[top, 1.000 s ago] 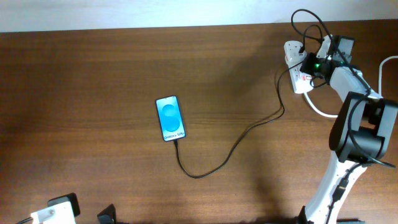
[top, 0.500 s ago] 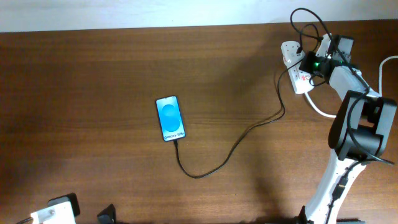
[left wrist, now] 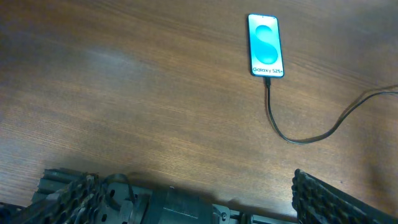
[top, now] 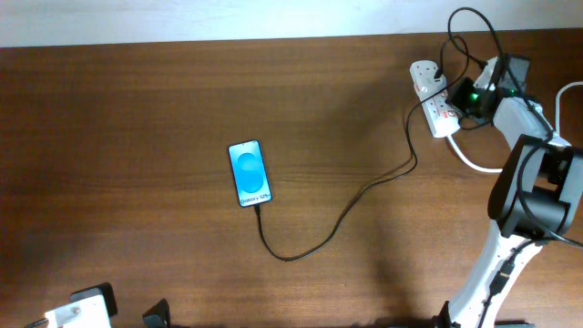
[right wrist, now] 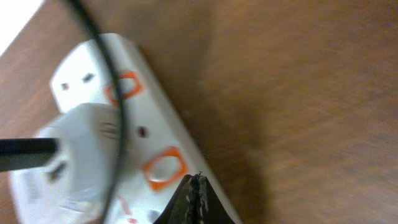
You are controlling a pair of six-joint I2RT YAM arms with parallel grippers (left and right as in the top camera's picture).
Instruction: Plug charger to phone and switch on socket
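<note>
Fingers [right wrist: 188, 202] of the right gripper [right wrist: 195, 186] are closed tip to tip with nothing held between them, forming one narrow point at the long edge of the socket [right wrist: 149, 134], just beside the nearer red switch [right wrist: 165, 168]; whether that point is actually touching cannot be told from the wrist view. The charger [top: 364, 191] runs away from the socket in a long loose curve to the phone [top: 250, 173], which lies flat and lit well apart from the socket, and the connector appears to be seated in the phone's bottom edge (so the switch looks like the only step left). The left gripper [left wrist: 199, 194] hovers far from the socket on the phone's side, fingers spread wide and empty. The main risk is a press that lands off the rocker: the socket is light and unrestrained on the table [top: 137, 109], so a glancing push would likely skid it sideways rather than click it. A skid could drag the charger and tug the connector out of the phone. A strand of the charger also arcs over the white plug [right wrist: 81, 146] close to the fingertips, where it could snag. With a second switch farther along the socket, a small misaim might toggle the wrong outlet.
</note>
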